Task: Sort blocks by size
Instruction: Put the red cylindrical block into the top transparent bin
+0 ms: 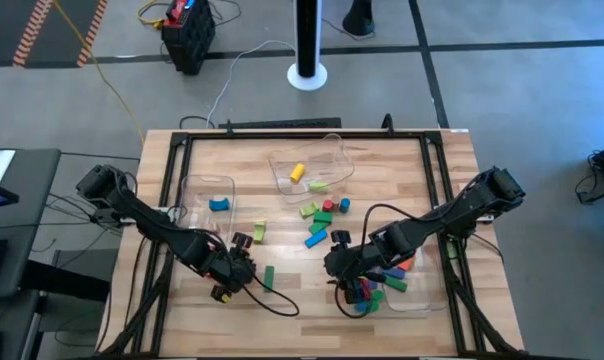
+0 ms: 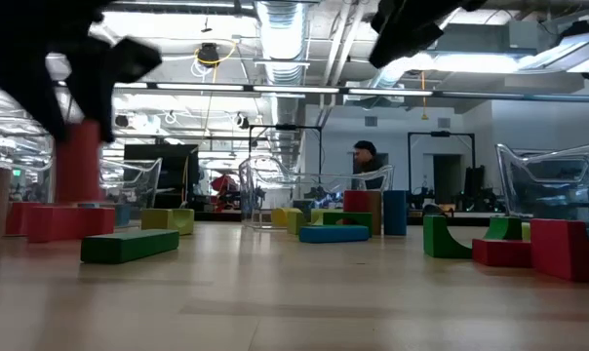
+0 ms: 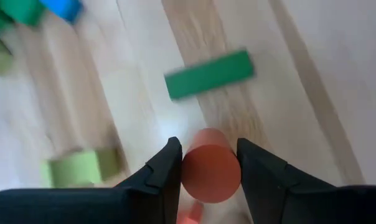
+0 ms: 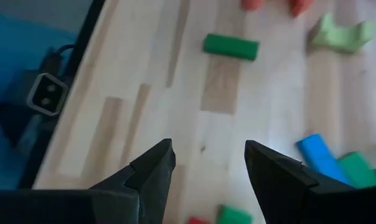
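Lower left of the high view, the left tool [image 3: 208,163] is clamped on a red cylinder [image 3: 211,173] well above the surface [image 1: 302,300] — round sides could slip. The right tool [image 4: 210,163] hangs apart, empty.

I see most blocks [image 1: 320,222] clustered mid-tabletop, one bin [image 1: 312,163] behind them toward the far edge, another bin [image 1: 207,199] left, a third [image 1: 422,290] near the front-right.
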Available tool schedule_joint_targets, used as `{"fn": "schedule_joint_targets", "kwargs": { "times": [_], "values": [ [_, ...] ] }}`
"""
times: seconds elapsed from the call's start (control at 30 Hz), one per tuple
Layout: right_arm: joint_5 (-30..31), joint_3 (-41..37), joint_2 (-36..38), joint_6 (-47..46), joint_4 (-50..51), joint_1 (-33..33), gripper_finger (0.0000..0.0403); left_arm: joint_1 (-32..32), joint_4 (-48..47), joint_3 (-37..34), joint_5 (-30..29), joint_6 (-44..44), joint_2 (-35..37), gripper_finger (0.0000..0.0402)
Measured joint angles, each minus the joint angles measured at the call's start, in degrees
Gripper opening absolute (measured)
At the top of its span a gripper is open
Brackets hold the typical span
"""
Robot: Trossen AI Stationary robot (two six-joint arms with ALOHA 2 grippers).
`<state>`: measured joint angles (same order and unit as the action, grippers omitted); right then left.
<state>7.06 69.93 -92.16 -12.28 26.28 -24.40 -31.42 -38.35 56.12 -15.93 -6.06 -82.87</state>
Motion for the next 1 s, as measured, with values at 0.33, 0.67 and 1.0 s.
{"fn": "schedule_joint_targets", "kwargs": {
  "times": [0.33, 0.67, 1.0],
  "values": [
    [10.4, 0.0, 0.0, 6.9, -5.1, -2.1, 0.0214, 0.0, 3.8, 4.1, -13.2, 6.6, 9.0, 0.0129],
    [21.5, 0.0, 0.0, 20.0, -17.9, -2.6, 0.0212, -0.1, 21.5, 3.4, -17.4, 17.0, 18.7, 0.0128],
    [26.3, 0.1, 0.0, 29.8, -32.6, -1.1, 0.0212, -0.1, 32.6, 3.3, -16.0, 25.2, 19.4, 0.0128]
  ]
}}
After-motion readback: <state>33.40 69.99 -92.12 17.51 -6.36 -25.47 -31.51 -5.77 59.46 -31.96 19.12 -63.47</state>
